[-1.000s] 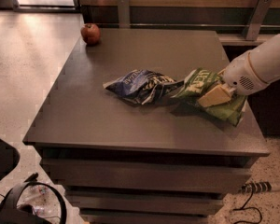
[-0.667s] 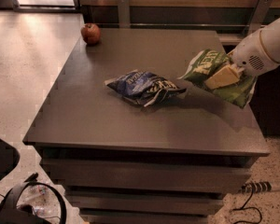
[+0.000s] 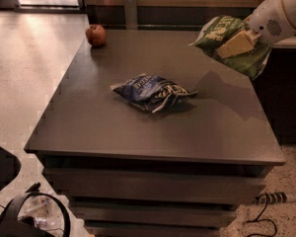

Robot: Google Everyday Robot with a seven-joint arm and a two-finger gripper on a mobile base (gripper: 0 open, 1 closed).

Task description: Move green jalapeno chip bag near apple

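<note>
A dark, flat-topped surface [image 3: 113, 132] carries two things. The end effector [image 3: 238, 43] hangs above its far right corner, clamped on the green jalapeno chip bag [image 3: 219, 29], which is held clear of the top and throws a shadow on it. Well off to the left of the end effector, at the far left corner, sits the apple [image 3: 95, 34], close to the edge. Lower and to the left of the end effector, about mid-surface, a crumpled blue and white chip bag [image 3: 153, 93] lies flat, well apart from the apple.
</note>
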